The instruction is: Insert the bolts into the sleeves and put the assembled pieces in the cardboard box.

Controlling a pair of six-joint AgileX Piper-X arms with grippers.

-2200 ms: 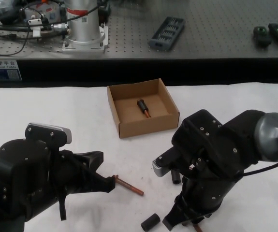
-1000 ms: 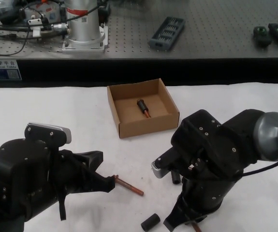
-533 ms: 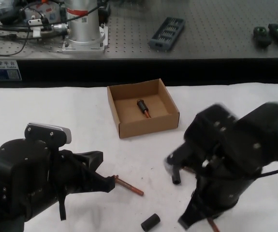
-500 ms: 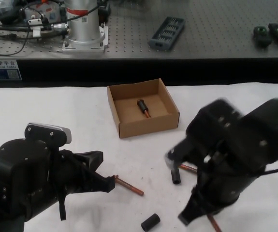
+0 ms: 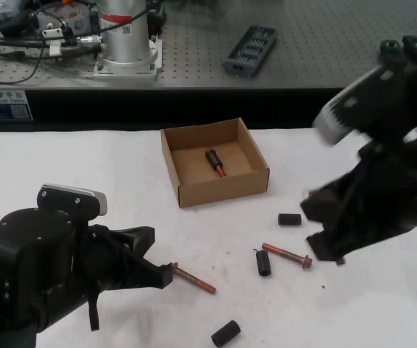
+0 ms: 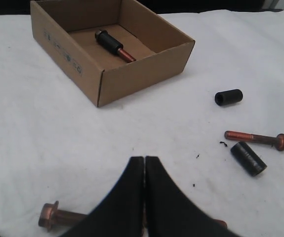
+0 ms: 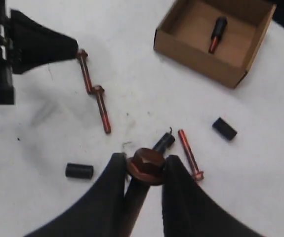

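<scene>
high view has the left tool (image 5: 166, 276) low at the left of the white tabletop (image 5: 85, 159). in the left wrist view its two fingers are pressed flat together, with nothing seen between them. a copper bolt (image 5: 193, 280) lies on the tabletop right at its tip, its shaft pointing away to the right. nearer the front edge, well apart from the rest, lies the front sleeve (image 5: 225, 333), black and on its side.

farther back, about mid-tabletop, stands the open cardboard box (image 5: 223, 190). one assembled piece (image 5: 214, 160) lies on its floor, a black sleeve at one end and a copper shaft showing at the other.

right of the box and nearer the front, the middle sleeve (image 5: 264, 262) lies just beside the tip end of a loose bolt (image 5: 286, 255). the back sleeve (image 5: 289, 219) lies a little beyond them, apart from both.

at the far right the right tool (image 7: 146, 159) hangs above the tabletop. its fingers are closed on the gripped bolt (image 7: 147, 169), whose hexagonal head sits between the fingertips in the right wrist view.
</scene>
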